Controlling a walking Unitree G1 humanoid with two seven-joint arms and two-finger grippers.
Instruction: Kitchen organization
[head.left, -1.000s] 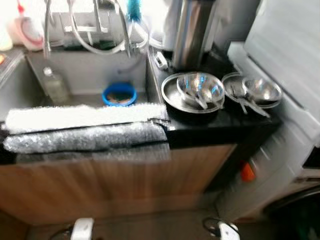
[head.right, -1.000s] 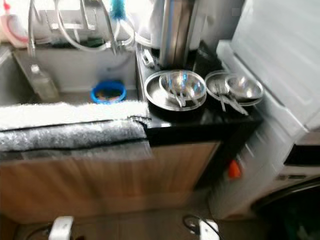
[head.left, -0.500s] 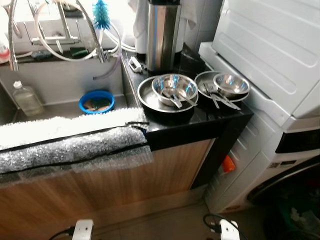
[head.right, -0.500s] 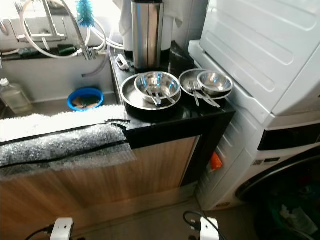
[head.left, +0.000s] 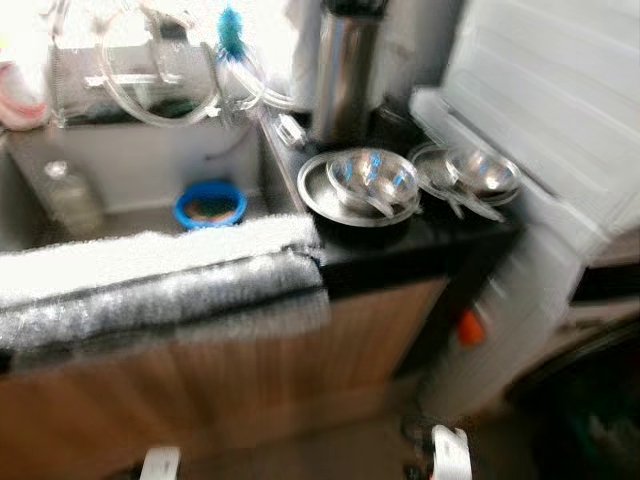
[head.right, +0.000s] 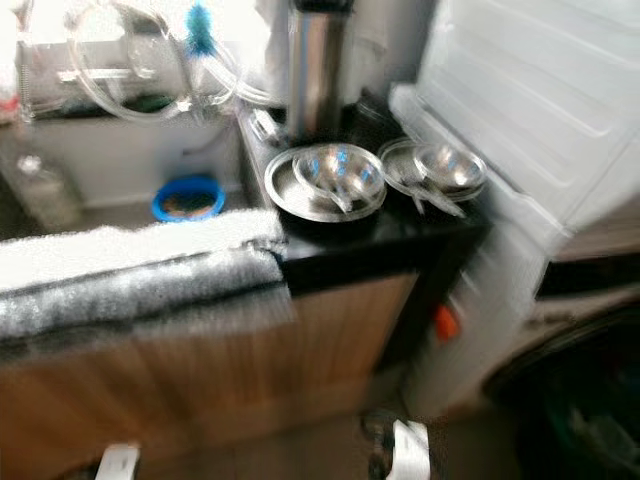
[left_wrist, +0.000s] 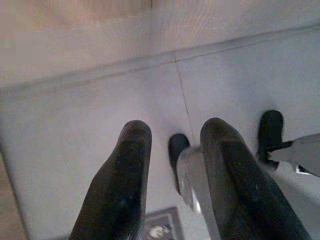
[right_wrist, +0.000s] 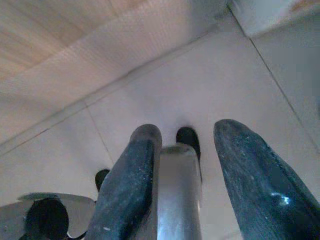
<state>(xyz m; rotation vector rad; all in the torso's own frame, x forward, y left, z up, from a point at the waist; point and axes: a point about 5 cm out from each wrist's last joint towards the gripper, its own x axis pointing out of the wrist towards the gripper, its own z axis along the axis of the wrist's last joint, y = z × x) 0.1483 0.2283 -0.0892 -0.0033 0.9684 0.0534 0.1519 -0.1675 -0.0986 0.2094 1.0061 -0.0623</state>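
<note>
The head views are blurred. At far left a sink (head.left: 60, 215) holds a clear plastic bottle (head.left: 70, 200) and, nearer the middle, a blue bowl (head.left: 210, 206); above them loop hoses and a blue-bristled brush (head.left: 232, 30). Along the sink's front edge lies a folded sheet of bubble wrap, over a wooden cabinet front (head.left: 220, 385). To the right, on the black surface (head.left: 420, 250), a tall steel canister (head.left: 342, 75) stands behind a large steel plate (head.left: 330, 195) carrying a steel bowl (head.left: 372, 177) with cutlery in it; just beside that sits a second plate (head.left: 435, 175) with a smaller bowl (head.left: 482, 172) and more cutlery. A white appliance (head.left: 560, 150) stands at far right. Both arms hang low: the left claw (left_wrist: 172, 150) points at the pale tiled floor (left_wrist: 90, 130), its fingers apart and holding nothing, and the right claw (right_wrist: 187, 142) likewise hangs with its fingers spread above the floor.
</note>
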